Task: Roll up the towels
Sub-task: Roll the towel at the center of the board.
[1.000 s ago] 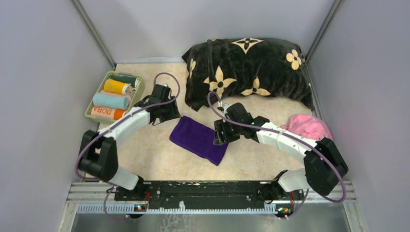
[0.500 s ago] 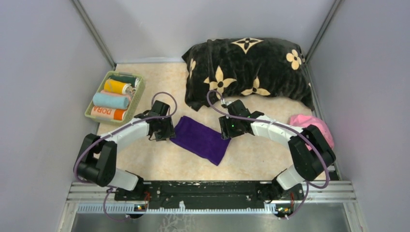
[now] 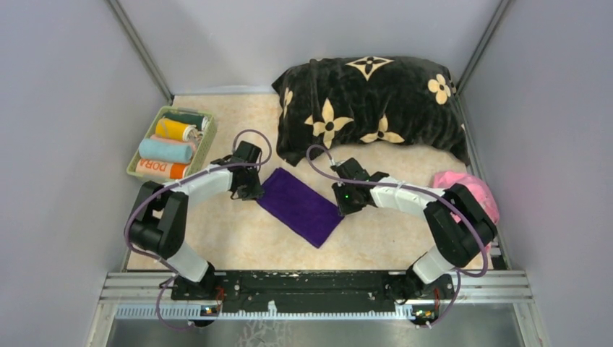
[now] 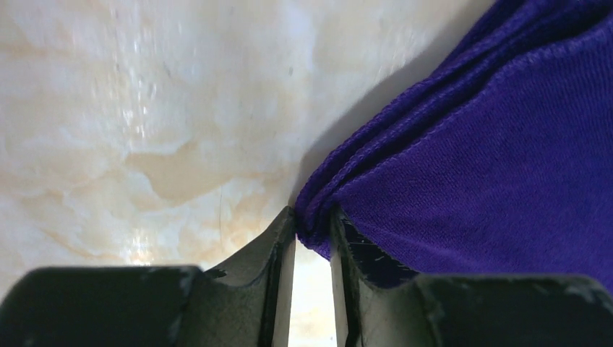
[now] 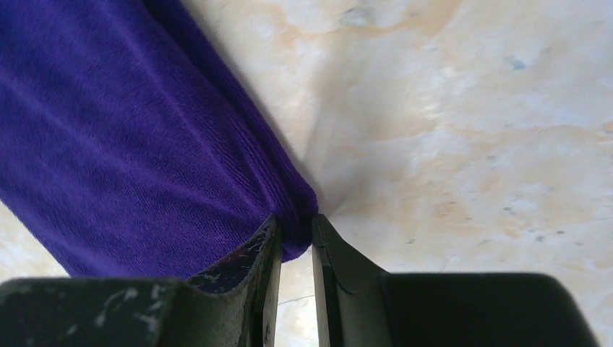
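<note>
A folded dark purple towel (image 3: 301, 204) lies flat in the middle of the table. My left gripper (image 3: 254, 194) is shut on its left corner; the left wrist view shows the purple towel (image 4: 491, 166) pinched between my left gripper's (image 4: 314, 225) jaws. My right gripper (image 3: 345, 208) is shut on the right corner, and in the right wrist view the purple towel (image 5: 130, 137) bunches inside my right gripper (image 5: 295, 230). A crumpled pink towel (image 3: 468, 189) lies at the right, partly behind the right arm. Several rolled towels (image 3: 168, 150) lie in the green basket (image 3: 134, 165).
A big black plush cushion with beige flowers (image 3: 369, 101) fills the back of the table, just behind both grippers. Grey walls close in on both sides. The marbled beige tabletop (image 3: 238, 238) shows in front of the purple towel.
Both grippers came down onto the purple towel's left and right corners and shut on them. The towel now lies flatter and slightly shifted. The right arm now covers more of the pink towel.
</note>
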Tool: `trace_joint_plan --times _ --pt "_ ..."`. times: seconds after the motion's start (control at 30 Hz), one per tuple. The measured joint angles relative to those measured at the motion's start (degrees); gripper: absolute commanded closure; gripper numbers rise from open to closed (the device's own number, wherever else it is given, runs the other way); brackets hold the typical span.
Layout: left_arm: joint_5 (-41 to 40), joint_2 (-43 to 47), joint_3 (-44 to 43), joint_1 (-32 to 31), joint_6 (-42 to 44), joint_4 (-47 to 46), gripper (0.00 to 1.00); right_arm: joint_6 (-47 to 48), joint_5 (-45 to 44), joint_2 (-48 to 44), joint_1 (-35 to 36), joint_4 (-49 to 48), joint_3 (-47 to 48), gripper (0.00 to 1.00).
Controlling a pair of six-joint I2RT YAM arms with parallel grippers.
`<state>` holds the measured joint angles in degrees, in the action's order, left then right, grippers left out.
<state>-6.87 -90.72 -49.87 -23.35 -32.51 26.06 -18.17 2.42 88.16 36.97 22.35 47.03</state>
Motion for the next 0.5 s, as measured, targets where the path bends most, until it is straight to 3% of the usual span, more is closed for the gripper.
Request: trace_joint_plan --times 0.17,0.33,0.5 --pt "-2.2 -5.6 -6.3 0.0 2.5 -0.1 0.65 -2.7 1.0 -0.3 6.3 1.1 -0.5 0.77" --pt "-2.8 -10.6 -11.9 -1.8 7.2 -2.2 0.58 -7.2 6.1 -3.7 13.6 1.3 -3.8 0.69" --pt "-1.9 -15.0 -16.1 -6.0 13.1 -7.6 0.49 -9.4 7.3 -9.2 15.0 2.3 -5.0 0.60"
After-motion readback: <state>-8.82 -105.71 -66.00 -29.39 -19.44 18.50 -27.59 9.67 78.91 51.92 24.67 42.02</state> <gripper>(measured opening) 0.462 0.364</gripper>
